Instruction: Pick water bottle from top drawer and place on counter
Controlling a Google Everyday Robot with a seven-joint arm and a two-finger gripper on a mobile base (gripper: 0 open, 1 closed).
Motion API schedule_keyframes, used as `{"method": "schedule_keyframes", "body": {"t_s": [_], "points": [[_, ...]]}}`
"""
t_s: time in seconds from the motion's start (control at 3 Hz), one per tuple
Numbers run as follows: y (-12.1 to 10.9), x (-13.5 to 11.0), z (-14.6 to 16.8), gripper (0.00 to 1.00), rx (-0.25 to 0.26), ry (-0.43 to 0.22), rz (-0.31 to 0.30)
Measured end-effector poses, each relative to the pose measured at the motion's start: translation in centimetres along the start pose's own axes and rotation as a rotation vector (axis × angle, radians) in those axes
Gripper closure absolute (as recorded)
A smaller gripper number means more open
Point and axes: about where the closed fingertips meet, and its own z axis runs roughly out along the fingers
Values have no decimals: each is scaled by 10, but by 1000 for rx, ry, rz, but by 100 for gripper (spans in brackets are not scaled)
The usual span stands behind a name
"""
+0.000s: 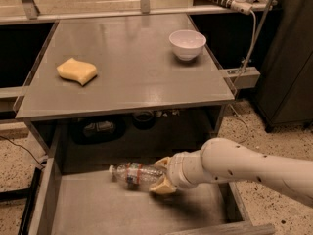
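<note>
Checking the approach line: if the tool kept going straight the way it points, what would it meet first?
The water bottle, lying in the top drawer right against the tool, though depth is unclear.

The label on the water bottle in the hand is illegible.
</note>
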Motion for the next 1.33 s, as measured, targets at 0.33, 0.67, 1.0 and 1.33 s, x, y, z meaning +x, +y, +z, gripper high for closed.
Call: {"method": "schedule_keyframes", "body": {"t_s": [0.33,0.67,1.0,1.33], "points": [[3,-13,-18,100,10,2,-38],[7,-37,-53,100,35,10,-104],[5,-59,-87,100,69,-4,-160],[-10,-79,-130,100,124,1,-213]]}}
